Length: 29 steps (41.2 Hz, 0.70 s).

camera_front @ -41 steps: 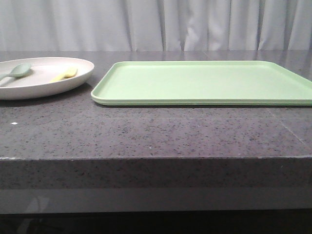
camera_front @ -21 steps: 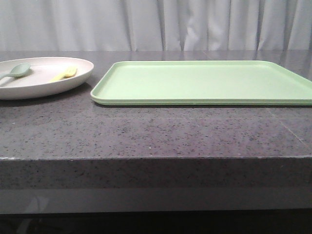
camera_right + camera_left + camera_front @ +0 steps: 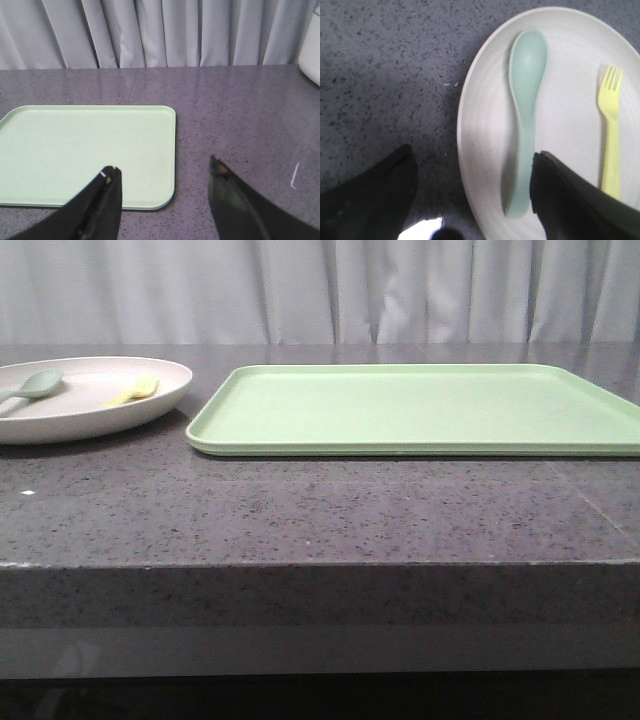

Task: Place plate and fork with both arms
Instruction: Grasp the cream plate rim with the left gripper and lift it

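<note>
The pale pinkish-cream plate (image 3: pixel 90 410) sits at the table's far left, with the small yellow fork (image 3: pixel 135 392) and a grey-green spoon (image 3: pixel 35 385) lying on it. In the left wrist view my left gripper (image 3: pixel 472 165) is open above the plate's rim (image 3: pixel 470 150); one finger is over the bare table, the other over the plate beside the spoon's handle (image 3: pixel 522 150). The fork (image 3: pixel 611 135) lies beyond that finger. My right gripper (image 3: pixel 165 175) is open and empty, above the near right corner of the light-green tray (image 3: pixel 75 150). Neither gripper shows in the front view.
The flat rectangular light-green tray (image 3: pixel 420 408) lies right of the plate on the dark speckled table (image 3: pixel 320 510). A grey curtain hangs behind. A white object (image 3: pixel 311 60) stands at the edge of the right wrist view.
</note>
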Motion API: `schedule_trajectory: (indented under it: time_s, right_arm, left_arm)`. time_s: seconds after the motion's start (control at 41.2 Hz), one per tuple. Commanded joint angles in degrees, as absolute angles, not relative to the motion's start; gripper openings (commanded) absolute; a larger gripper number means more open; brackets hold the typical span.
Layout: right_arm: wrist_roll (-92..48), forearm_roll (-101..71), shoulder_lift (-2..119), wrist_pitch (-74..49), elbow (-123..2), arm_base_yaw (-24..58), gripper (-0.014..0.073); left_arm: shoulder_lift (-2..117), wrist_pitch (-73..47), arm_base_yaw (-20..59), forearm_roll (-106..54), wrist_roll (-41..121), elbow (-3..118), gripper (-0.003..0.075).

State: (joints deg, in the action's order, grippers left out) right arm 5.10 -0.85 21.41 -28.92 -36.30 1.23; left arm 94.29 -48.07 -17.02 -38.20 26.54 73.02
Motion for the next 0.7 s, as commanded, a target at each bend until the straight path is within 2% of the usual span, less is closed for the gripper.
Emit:
schedule_trajectory:
  time_s: [0.0,0.291,0.679]
  right_arm:
    - [4.6,-0.4,22.3,-24.6,-38.2,0.9,0.0419]
    - [4.6,-0.4,22.3,-24.6,-38.2,0.9,0.0419]
    - [4.6,-0.4,22.3,-24.6,-38.2,0.9,0.0419]
  left_arm:
    - [95.7,-47.4,-17.2,-44.2,27.7,77.0,0.0458]
    - [102.4,-48.7,-17.2,-47.8,27.7,80.2,0.0439]
    - [103.2,-50.4,-17.2,-48.4,27.8,80.4,0.0167]
